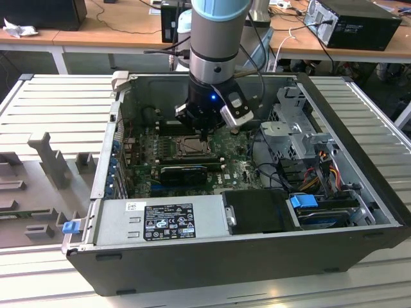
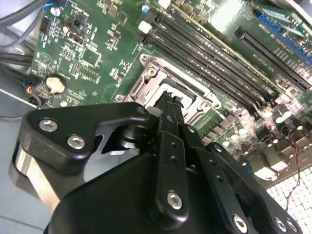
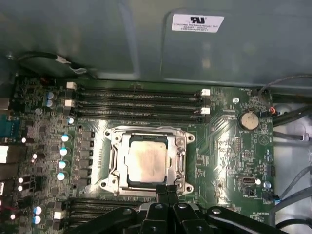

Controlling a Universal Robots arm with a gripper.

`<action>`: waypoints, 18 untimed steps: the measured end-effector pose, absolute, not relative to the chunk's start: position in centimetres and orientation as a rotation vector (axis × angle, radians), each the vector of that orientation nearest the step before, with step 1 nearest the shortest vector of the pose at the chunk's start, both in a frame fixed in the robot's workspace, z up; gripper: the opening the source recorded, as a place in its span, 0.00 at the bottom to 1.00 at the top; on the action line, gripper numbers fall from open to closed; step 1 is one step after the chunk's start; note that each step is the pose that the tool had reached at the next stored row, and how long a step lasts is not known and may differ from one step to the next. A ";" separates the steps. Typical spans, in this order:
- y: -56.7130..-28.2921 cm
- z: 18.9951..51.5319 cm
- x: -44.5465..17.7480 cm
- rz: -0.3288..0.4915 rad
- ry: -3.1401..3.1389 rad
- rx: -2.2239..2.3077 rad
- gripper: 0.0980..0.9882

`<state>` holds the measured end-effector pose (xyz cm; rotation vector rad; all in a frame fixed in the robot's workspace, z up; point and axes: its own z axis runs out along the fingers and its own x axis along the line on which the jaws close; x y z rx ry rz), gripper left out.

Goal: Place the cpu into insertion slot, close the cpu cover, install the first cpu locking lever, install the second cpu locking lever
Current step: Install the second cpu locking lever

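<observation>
Sitting flat in its socket (image 3: 146,161) is one chip (image 3: 145,158), metal face up. One claw (image 3: 167,191), clenched and empty, hangs beside it.

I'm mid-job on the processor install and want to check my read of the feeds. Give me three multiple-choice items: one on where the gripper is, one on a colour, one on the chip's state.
1. Where is the gripper?
A. Outside the computer case
B. Inside the case, just by the socket
C. Over the drive bays

2. What colour is the circuit board?
A. Green
B. Red
C. White

3. What state is the chip in?
A. Held between the fingers
B. Standing on edge
C. Lying flat in the socket

Answers:
1 B: in the exterior view the gripper reaches down into the computer case, at the socket.
2 A: the circuit board is green in both wrist views.
3 C: in the first wrist view the chip lies level inside the socket's metal frame.
</observation>
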<state>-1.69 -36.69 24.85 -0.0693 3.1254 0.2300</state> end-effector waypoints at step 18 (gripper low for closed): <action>-38.1 22.8 -4.2 0.233 3.142 -0.095 0.01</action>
